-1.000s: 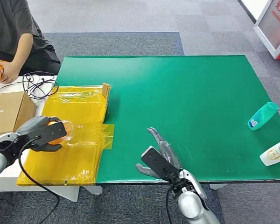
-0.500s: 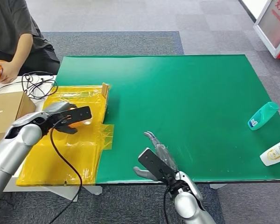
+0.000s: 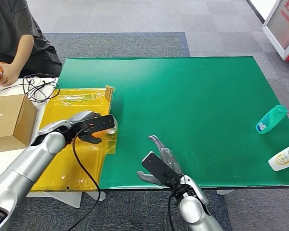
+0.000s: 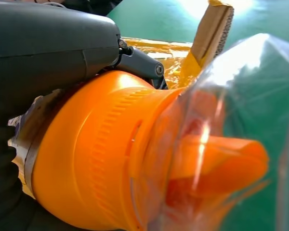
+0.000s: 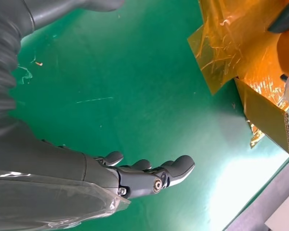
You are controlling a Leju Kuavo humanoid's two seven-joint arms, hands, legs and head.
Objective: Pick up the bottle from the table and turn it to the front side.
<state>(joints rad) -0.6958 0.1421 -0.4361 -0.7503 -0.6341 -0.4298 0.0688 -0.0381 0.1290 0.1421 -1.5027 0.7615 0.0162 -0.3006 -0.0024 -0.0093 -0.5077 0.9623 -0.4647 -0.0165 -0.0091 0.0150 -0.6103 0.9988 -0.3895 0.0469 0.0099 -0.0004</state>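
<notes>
Carried rightward over the last second: left hand (image 3: 90, 126), from above the yellow film (image 3: 68, 166) at the near-left corner to that film's right edge, by the cardboard flap (image 3: 109, 94). Wrapped around the orange bottle (image 4: 99, 154), clear cap (image 3: 113, 126) poking out toward the green tabletop (image 3: 194, 101). Probably lifted already, with turning to the front side left to do. Further right, right hand (image 3: 161, 166) barely shifted, fingers spread flat above the tabletop's near edge, holding nothing. Far right, two other bottles standing untouched.

Brown box (image 3: 10, 120), cable coil (image 3: 39, 86), seated person (image 3: 16, 33) beside table.
</notes>
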